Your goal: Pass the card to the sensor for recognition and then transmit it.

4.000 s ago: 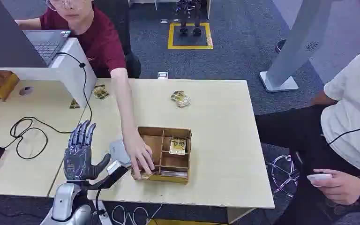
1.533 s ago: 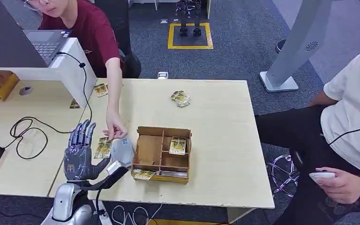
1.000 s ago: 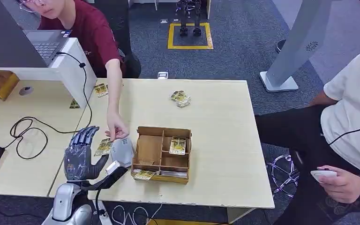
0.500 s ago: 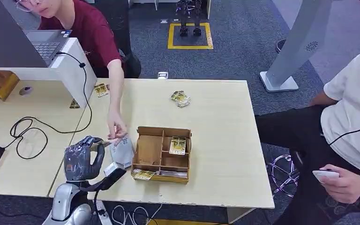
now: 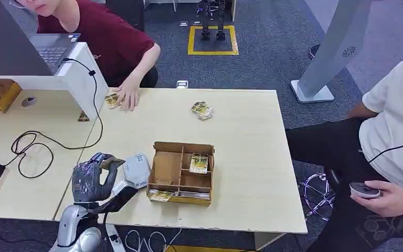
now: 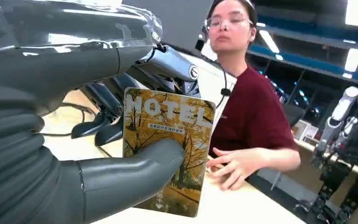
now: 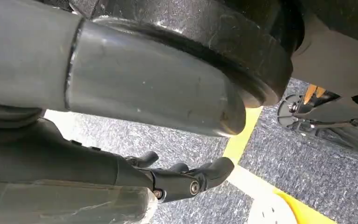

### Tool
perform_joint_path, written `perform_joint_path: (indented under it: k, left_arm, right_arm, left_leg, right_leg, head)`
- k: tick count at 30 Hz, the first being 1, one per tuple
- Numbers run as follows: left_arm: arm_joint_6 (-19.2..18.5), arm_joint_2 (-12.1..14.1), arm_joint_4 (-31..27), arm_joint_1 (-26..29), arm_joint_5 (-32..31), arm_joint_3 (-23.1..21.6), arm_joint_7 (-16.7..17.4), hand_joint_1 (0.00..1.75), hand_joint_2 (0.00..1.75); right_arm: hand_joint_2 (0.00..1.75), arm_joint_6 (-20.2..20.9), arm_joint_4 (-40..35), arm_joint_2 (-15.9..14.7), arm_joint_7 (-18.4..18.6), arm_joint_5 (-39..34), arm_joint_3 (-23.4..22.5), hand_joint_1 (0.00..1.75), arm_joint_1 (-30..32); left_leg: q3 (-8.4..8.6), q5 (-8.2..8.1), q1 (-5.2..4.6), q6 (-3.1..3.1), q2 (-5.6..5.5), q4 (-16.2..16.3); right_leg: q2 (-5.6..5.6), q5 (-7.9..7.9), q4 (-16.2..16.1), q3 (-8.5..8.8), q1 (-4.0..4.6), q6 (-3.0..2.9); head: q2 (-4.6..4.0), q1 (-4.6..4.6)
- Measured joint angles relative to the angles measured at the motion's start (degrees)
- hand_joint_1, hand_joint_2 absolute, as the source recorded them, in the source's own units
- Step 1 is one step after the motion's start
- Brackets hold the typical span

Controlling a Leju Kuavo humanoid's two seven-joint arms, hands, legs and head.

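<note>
One card (image 6: 168,149), printed HOTEL, is pinched between the thumb and fingers of the left hand (image 5: 92,176), just beside the white sensor (image 5: 136,170). To do this step well, I think the hand should bring the card's flat face over the sensor without loosening the pinch. The right hand (image 7: 186,179) hangs far from the sensor, fingers loosely apart, holding nothing.

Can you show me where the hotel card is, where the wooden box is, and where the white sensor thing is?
hotel card (image 6: 168,140): left wrist view, on its printed face, above the thumb.
wooden box (image 5: 167,167): head view, on the floor of its large empty compartment.
white sensor (image 5: 136,169): head view, on its top face.
</note>
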Motion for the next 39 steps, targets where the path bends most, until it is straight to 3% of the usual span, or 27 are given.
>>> perform_joint_path:
  k: [5, 8, 13, 23, 39]
  left_arm:
    - [-10.37, -0.94, -0.48, -0.04, 13.52, 0.00, 0.09, 1.75, 1.75]
    - [-18.36, -1.71, -1.14, -0.33, 22.12, 0.00, 2.86, 1.75, 1.75]
    - [-22.51, -2.58, -1.27, -1.86, 27.77, -0.30, 7.62, 1.75, 1.75]
    - [-23.34, -3.04, 0.48, -4.71, 33.96, -2.10, 10.56, 1.75, 1.75]
    - [-16.43, -4.90, 8.68, -11.52, 32.58, -5.09, 11.39, 1.75, 1.75]
  right_arm:
    - [0.00, -0.09, 0.00, 0.00, 0.00, -0.83, 0.00, 0.00, 0.07]
    - [0.00, -0.20, 0.00, 0.00, -0.09, -1.14, 0.00, 0.00, 0.11]
    - [0.00, -0.68, 0.00, 0.00, -0.11, -1.77, 0.00, 0.00, 0.19]
    - [0.00, -1.36, 0.00, 0.00, 0.07, -1.97, 0.00, 0.00, 0.42]
    - [0.00, -1.40, 0.00, 0.00, 1.18, -1.81, 0.39, 0.00, 0.25]
  left_leg:
    - [0.00, 0.00, 0.00, 0.00, 0.00, 0.00]
    - [0.00, 0.00, 0.00, 0.00, 0.01, 0.01]
    - [-0.02, 0.01, 0.00, 0.01, 0.01, 0.03]
    - [-0.02, 0.02, 0.00, 0.02, 0.01, 0.03]
    - [-0.07, 0.09, 0.00, 0.00, 0.00, 0.04]
  right_leg:
    - [0.00, 0.00, 0.00, -0.02, 0.00, 0.00]
    - [0.00, 0.01, 0.00, -0.02, 0.00, 0.00]
    - [0.00, 0.03, 0.00, -0.04, 0.00, 0.02]
    - [0.01, 0.03, 0.00, -0.06, 0.00, 0.02]
    - [0.01, 0.11, 0.00, -0.09, 0.00, 0.04]
  head:
    - [0.00, -0.02]
    - [0.00, 0.00]
    - [0.00, 0.00]
    - [0.00, 0.00]
    - [0.00, 0.00]
